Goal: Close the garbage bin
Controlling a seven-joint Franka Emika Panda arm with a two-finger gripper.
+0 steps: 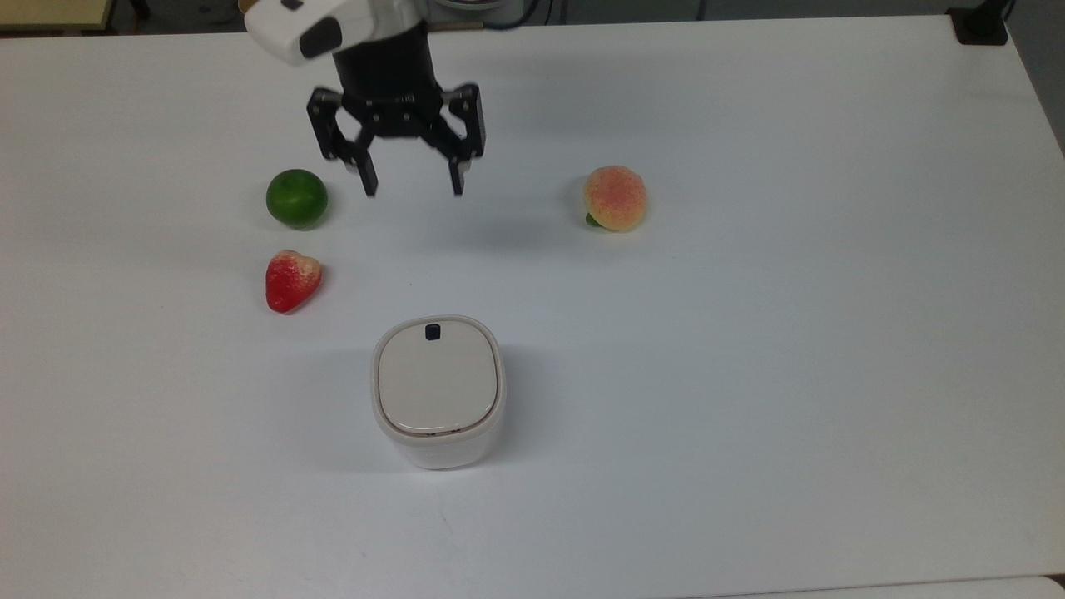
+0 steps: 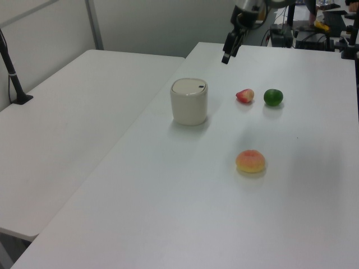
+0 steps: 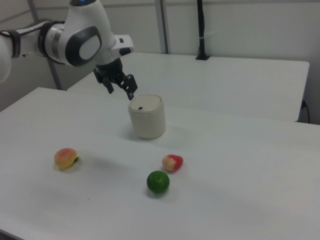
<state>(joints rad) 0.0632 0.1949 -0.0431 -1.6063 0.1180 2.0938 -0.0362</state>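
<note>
Fingers [image 1: 367, 177] spread wide, garbage bin [image 1: 438, 389] well apart (lid down).

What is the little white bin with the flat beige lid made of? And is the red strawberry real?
The garbage bin looks like smooth plastic, softly glossy. The strawberry seems an imitation, probably plastic or foam: evenly coloured, pale-topped, leafless.

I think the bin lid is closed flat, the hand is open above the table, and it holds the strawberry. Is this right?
Not quite. The garbage bin has its lid flat and shut, and the hand is open above the table, but it holds nothing. The top view shows the strawberry lying on the table, apart from the hand.
</note>
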